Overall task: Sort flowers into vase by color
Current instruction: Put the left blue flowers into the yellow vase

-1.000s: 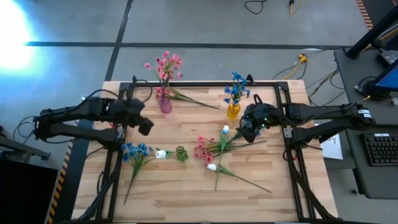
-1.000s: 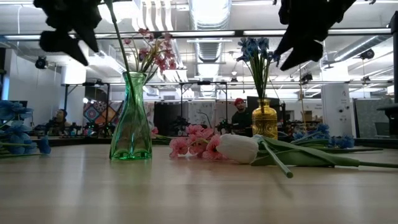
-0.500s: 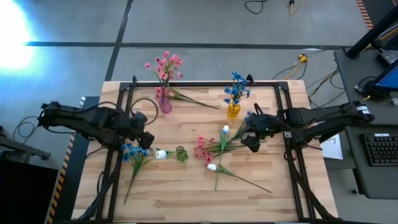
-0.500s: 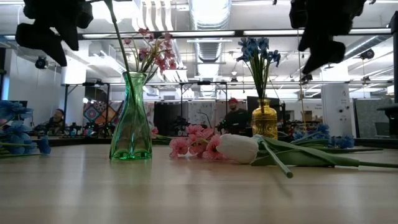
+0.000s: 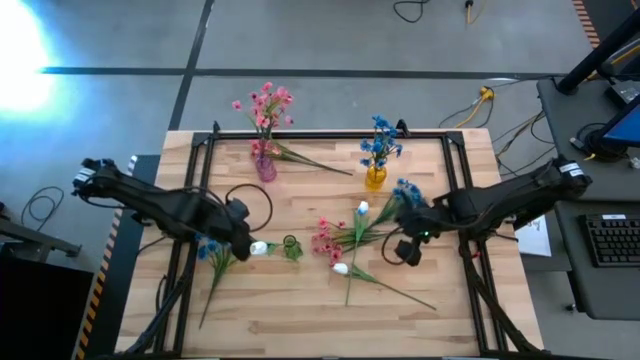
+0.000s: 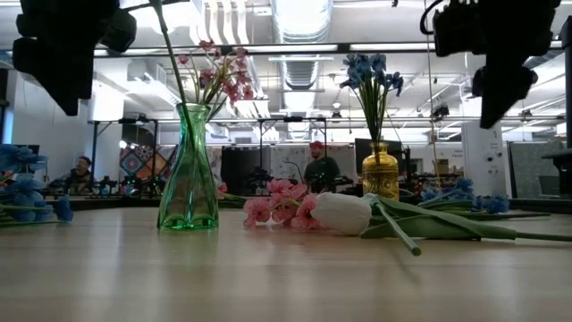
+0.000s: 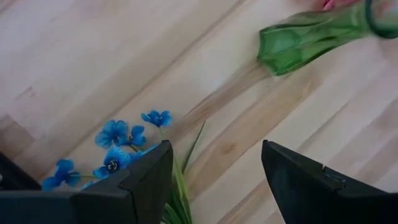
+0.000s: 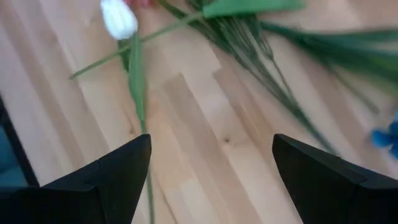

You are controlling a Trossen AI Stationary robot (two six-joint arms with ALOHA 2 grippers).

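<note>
Bare wood is seen along the table (image 5: pixel 300 320) front, lower frame. Centre is cluttered by loose flowers (image 5: pixel 345 240) and a green vase (image 5: pixel 291 246). 2 upright vases, pink vase (image 5: pixel 265 166) and yellow vase (image 5: pixel 375 177), block the upper edge.

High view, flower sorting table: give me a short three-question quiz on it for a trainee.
1. True or false: the yellow vase holds pink flowers.
2. The left gripper is nearest to: A) the loose blue flowers, B) the pink vase, C) the keyboard.
3. Are the jaws of the right gripper open or shut?

Key: 1 false, it holds blue ones; 2 A; 3 open, with nothing between them.
</note>
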